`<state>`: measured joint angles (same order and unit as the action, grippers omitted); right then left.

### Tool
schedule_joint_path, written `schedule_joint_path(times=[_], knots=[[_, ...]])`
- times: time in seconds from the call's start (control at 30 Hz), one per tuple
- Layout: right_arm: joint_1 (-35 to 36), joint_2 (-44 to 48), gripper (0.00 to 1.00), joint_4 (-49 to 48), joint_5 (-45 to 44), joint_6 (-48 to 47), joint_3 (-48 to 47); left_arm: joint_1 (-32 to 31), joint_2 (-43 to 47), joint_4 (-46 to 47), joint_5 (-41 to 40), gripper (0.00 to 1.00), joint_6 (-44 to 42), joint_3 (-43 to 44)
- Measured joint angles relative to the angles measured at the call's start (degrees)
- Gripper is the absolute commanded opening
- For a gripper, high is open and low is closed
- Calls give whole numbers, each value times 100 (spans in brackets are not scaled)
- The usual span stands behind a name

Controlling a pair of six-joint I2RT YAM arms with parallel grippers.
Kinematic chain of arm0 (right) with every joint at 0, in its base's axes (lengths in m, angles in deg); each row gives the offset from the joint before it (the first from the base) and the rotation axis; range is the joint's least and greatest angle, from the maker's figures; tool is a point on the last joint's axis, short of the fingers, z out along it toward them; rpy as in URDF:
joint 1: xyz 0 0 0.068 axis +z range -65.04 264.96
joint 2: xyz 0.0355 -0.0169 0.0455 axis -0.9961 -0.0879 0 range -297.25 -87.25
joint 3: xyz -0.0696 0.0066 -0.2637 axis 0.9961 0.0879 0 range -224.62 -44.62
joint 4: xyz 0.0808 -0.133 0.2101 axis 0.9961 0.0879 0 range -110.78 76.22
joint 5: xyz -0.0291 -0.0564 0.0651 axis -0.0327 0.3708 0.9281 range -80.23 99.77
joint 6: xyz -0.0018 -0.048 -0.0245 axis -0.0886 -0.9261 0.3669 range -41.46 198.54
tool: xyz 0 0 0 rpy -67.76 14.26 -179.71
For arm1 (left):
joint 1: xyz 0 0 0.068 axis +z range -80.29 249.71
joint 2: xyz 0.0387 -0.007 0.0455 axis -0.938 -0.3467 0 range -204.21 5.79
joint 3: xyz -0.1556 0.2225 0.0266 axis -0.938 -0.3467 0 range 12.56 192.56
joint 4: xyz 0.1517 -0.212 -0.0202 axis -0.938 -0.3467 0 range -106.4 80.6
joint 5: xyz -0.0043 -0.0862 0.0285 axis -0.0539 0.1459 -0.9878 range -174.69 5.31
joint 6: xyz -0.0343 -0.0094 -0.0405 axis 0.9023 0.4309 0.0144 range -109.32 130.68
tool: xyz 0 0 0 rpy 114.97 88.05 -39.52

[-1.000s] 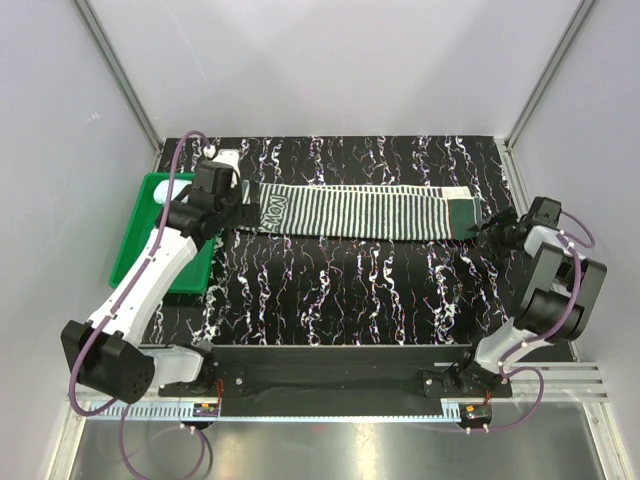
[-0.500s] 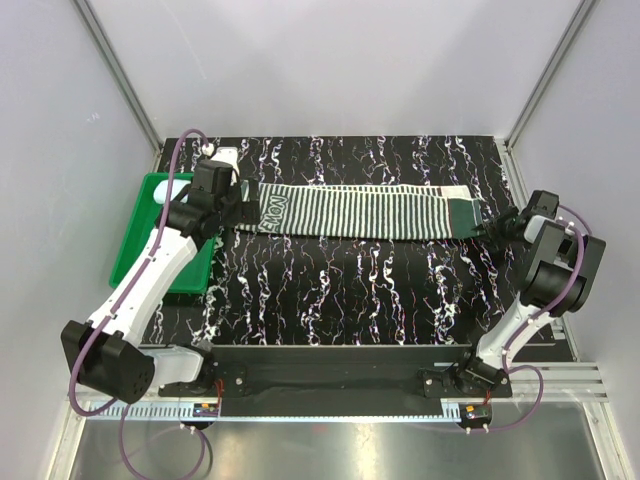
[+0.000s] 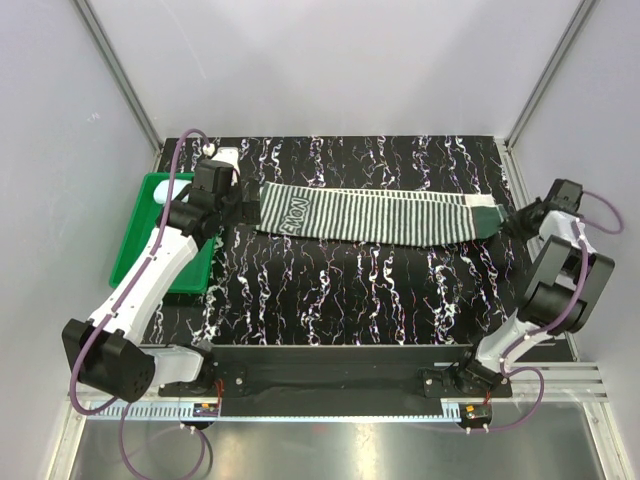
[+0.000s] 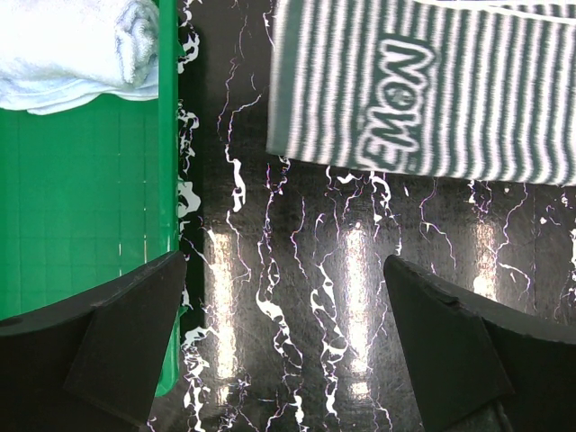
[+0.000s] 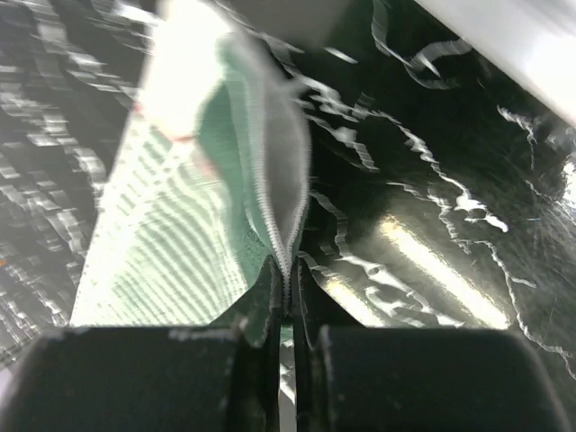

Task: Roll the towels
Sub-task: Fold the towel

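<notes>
The striped towel (image 3: 370, 215) lies stretched out flat across the back of the table, its dark green right end lifted a little. My right gripper (image 3: 506, 222) is shut on that end; in the right wrist view the hem (image 5: 270, 207) is pinched between the closed fingers (image 5: 290, 310). My left gripper (image 3: 240, 212) hovers open just left of the towel's patterned end (image 4: 423, 90), with only bare table between its fingers (image 4: 286, 333). A pale towel (image 4: 72, 45) lies bunched in the green tray (image 4: 81, 198).
The green tray (image 3: 140, 250) sits at the table's left edge, under my left arm. A metal frame rail (image 5: 513, 36) runs close behind the right gripper. The table is black marble-patterned (image 3: 350, 290).
My right gripper has shut on the striped towel's right end and pulled it to the right. The towel's left end slid away from the left gripper, which stayed put.
</notes>
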<state>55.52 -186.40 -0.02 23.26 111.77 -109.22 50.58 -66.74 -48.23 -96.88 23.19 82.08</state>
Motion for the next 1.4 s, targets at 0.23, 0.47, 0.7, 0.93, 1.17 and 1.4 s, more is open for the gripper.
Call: schedule_joint_path(times=[0.23,0.47,0.7,0.93,1.17,1.4], knots=[[619,487,0,555,-52,-369,-1202,0,0,0,17,99,2,0],[2210,380,0,813,101,-343,-2258,0,0,-2,9,99,2,0],[3687,-494,0,831,48,-70,-3375,0,-2,-11,-81,99,61,0],[4911,-1672,0,514,-42,310,-4240,0,-44,-50,-258,99,105,-2],[5643,-2479,0,13,-63,649,-4555,0,-44,-55,-382,99,105,0],[6089,-2651,0,-605,-275,778,-4555,0,-46,-57,-487,99,107,-2]])
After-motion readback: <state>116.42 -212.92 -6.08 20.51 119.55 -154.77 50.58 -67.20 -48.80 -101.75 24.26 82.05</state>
